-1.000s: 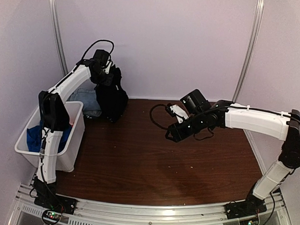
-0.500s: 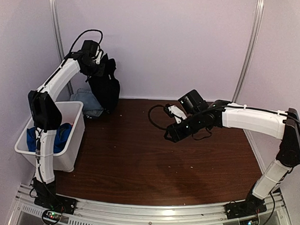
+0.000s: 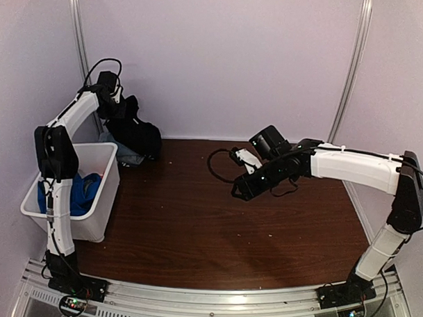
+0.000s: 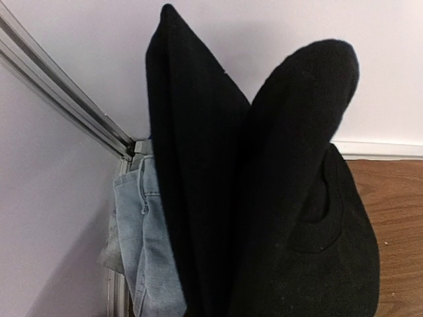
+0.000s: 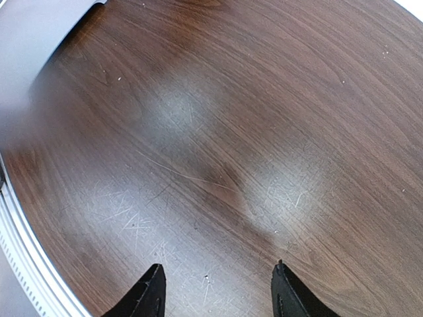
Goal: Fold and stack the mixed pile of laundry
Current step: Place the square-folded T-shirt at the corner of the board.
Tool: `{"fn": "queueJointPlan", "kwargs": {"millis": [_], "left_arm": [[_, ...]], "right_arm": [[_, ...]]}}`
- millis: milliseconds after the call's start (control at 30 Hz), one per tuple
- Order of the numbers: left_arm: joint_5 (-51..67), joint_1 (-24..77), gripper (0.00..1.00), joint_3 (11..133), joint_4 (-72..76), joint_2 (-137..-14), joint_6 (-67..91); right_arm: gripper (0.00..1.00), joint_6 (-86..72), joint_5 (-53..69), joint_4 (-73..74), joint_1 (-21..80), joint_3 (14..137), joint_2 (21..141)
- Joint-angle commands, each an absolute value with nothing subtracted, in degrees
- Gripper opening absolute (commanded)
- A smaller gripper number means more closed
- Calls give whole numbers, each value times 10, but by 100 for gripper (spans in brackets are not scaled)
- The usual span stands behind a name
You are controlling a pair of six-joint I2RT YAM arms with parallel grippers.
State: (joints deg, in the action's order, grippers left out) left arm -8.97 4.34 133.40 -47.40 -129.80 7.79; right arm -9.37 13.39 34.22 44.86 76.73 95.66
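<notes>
Counter's back corner: left pincer pinches black cloth high, right pincer spread, empty; dangling hem might drag jeans.

The left arm and the right arm share one build: smooth white link shells joined by bulky black joint housings, seen at the left elbow and the right elbow. Thin black cables run outside the shells. One cable loop arches at 12 o'clock of the left wrist, and a second cable curls at 9 o'clock of the right wrist. The left base sits at 7 o'clock of the top view and the right base at 5 o'clock. Both are black plates with small coloured lights just below. The right gripper has two matte black fingers that taper to narrow tips.
</notes>
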Motion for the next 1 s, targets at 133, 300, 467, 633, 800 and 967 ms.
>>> {"fn": "queueJointPlan", "kwargs": {"millis": [133,300,467,633,800,967], "left_arm": [[-112,-8,0,1340,-375,-1345,32],[-88,-41,0,1343,-357,-1375,46],[-105,-61,2,1341,-357,-1389,52],[-118,-78,46,1343,-373,-1389,70],[-146,-81,65,1341,-394,-1361,81],[-119,-82,77,1320,-404,-1301,88]], "right_arm": [[54,-103,140,377,446,798,971],[54,-111,141,397,445,817,982],[54,-119,138,407,445,836,990],[56,-125,128,410,445,846,991],[62,-129,109,406,432,854,980],[64,-128,111,393,389,840,957]]}}
